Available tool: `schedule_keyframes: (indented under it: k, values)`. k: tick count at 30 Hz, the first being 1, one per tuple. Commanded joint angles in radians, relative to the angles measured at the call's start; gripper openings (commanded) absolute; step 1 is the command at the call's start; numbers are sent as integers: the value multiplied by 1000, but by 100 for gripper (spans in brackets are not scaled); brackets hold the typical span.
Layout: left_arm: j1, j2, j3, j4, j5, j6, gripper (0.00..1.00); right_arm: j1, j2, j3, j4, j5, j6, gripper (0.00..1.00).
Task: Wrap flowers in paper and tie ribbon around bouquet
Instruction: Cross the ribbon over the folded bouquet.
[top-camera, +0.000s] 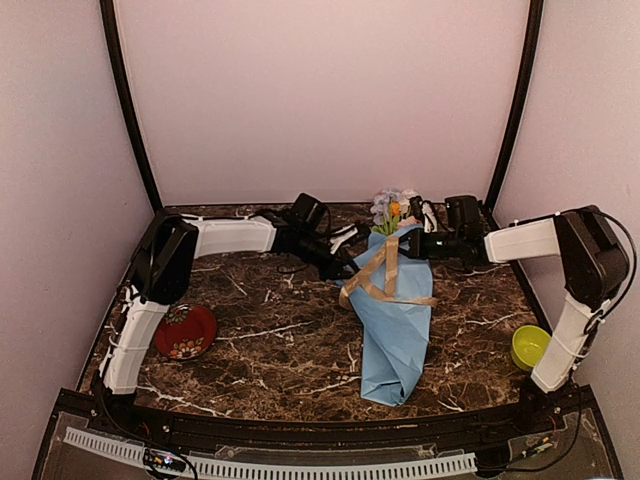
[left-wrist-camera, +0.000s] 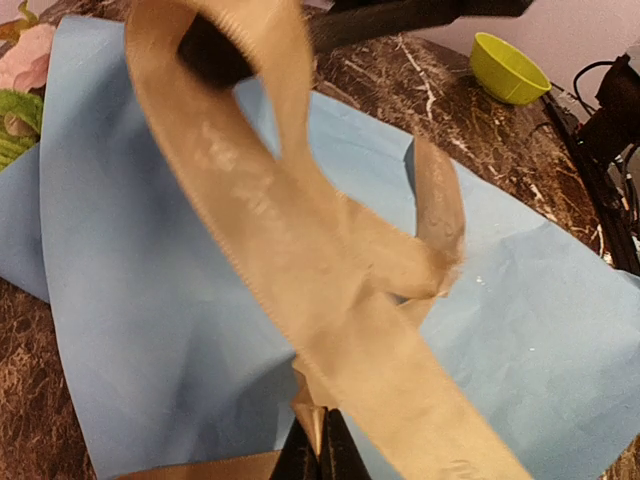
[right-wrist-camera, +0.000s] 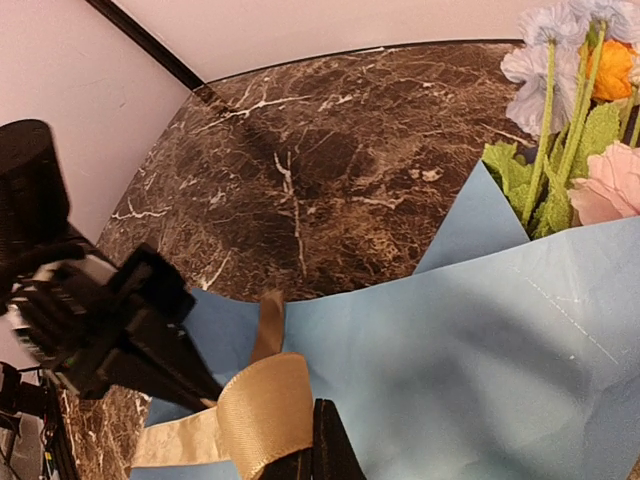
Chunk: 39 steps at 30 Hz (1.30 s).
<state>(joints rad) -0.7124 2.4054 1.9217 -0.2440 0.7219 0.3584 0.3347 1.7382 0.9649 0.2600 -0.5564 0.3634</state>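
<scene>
Both jaws closed on the ribbon (left-wrist-camera: 330, 300); tying step in hand.
Left gripper (left-wrist-camera: 318, 455) pinches a tail at the crossing; right gripper (right-wrist-camera: 305, 450) nips a loop beside it. The bouquet (top-camera: 397, 330) lies mid-table (top-camera: 270, 330), flowers (right-wrist-camera: 560, 130) at the far end. Judged: wrapping done, knot loose. The next move is for the right gripper to open and let go of the ribbon while the left keeps hold.

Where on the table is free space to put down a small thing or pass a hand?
Widest bare marble lies between the red dish and the bouquet. A narrower strip lies between the bouquet and the green bowl. Crowded: the far side by the flowers, where the left pincer and right pincer hold the ribbon.
</scene>
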Motion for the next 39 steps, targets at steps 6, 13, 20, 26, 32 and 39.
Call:
schedule_keyframes:
  k: [6,13,20,26,32,39]
  values:
    - [-10,-224,-169,219,174,-66,0,33,118,106,-190,13,-109,0]
    - [-10,-249,-201,302,176,-108,0,72,113,78,-292,-32,-187,4]
    - [-10,-266,-232,372,182,-148,0,73,60,54,-457,-42,-253,37]
    - [-10,-269,-249,391,187,-158,0,69,19,114,-613,85,-267,50]
    - [-9,-269,-256,394,185,-164,0,67,50,224,-745,199,-267,56]
    - [-9,-269,-264,402,182,-167,0,67,50,255,-745,176,-274,54]
